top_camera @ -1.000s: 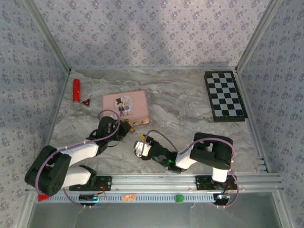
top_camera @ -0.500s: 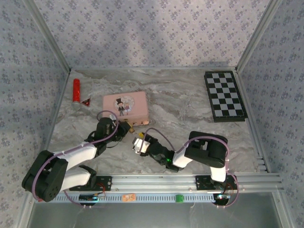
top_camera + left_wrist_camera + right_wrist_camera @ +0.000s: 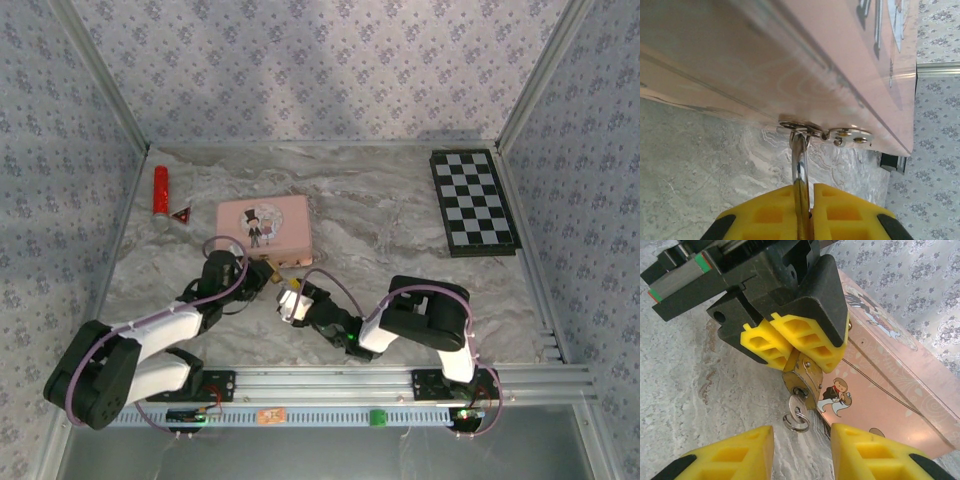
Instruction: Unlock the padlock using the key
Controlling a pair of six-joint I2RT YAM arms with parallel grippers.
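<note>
At the pink tin's (image 3: 263, 222) five-o'clock corner, on the near half of the worktop (image 3: 400, 230), the padlock (image 3: 801, 377) hangs from the tin's hasp (image 3: 826, 133). The left pincer (image 3: 795, 360) is clamped tight on the lock's steel shackle, steadying it with the keyhole facing the right arm. The key (image 3: 795, 405) sits in that keyhole, its ring (image 3: 796, 422) dangling at six o'clock. The right pincer (image 3: 802, 450) stands partly open just below, one yellow finger to either side of the ring, gripping nothing. The step in hand looks like taking hold of the key. Next, I judge, the right pincer must ease forward and close on the key's head rather than the loose ring. It must then twist about the key's axis while the left holds the shackle firm.
</note>
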